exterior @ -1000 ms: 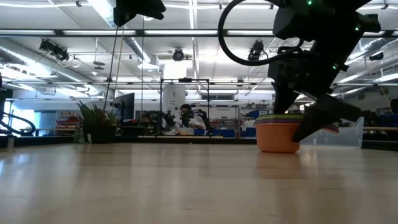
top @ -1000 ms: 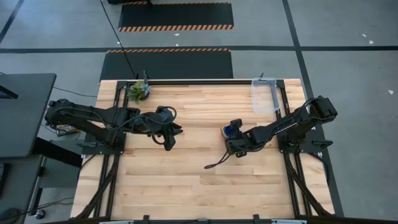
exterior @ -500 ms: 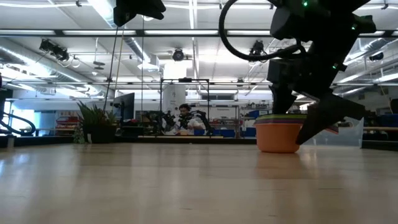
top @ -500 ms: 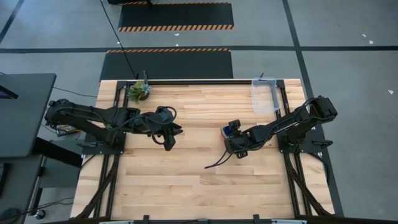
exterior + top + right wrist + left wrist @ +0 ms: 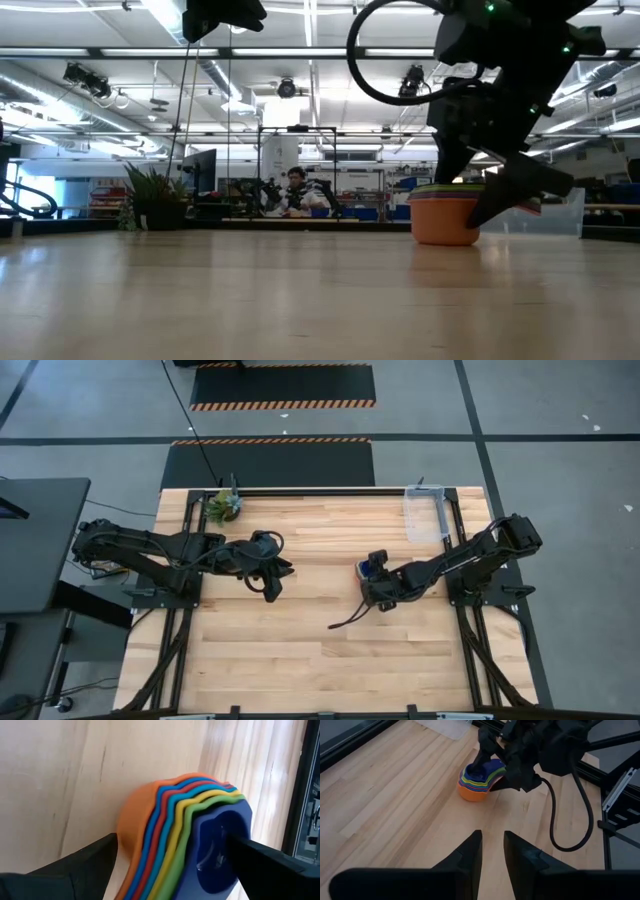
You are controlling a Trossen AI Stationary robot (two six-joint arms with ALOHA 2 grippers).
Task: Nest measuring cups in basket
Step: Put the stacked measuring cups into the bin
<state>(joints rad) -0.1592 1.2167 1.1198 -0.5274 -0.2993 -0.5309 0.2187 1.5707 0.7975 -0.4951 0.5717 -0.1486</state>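
Your nesting is done: the cups (image 5: 479, 784) sit as one stack on the desk (image 5: 300, 640), orange outermost at the bottom, then blue, red, a lighter blue band, yellow, green, and dark blue innermost on top, as the right wrist view shows. What is left, I judge, is the whole second half: the stack has to go into the basket (image 5: 425, 513), and it is not there yet

Taking the basket as your landmark, it stands at the far right corner of the desk, and the stack rests well apart from it, toward the desk's middle and nearer the front edge. The plant (image 5: 225, 506) is at the far left corner, across the desk from the basket

Containers: the basket looks empty from above, though it is see-through and small in that view, so check it. The orange cup holds all the others; the dark blue cup has nothing in it but one finger of your right tool

The right tool (image 5: 170, 857) is spread wide around the stack's rim, one finger outside the orange wall and the other dipping into the dark blue cup. It is not pinching yet; I cannot tell if either finger touches plastic

The left tool (image 5: 492, 851) hovers over the desk well left of the basket, aimed at the stack, its fingers a narrow gap apart and holding nothing
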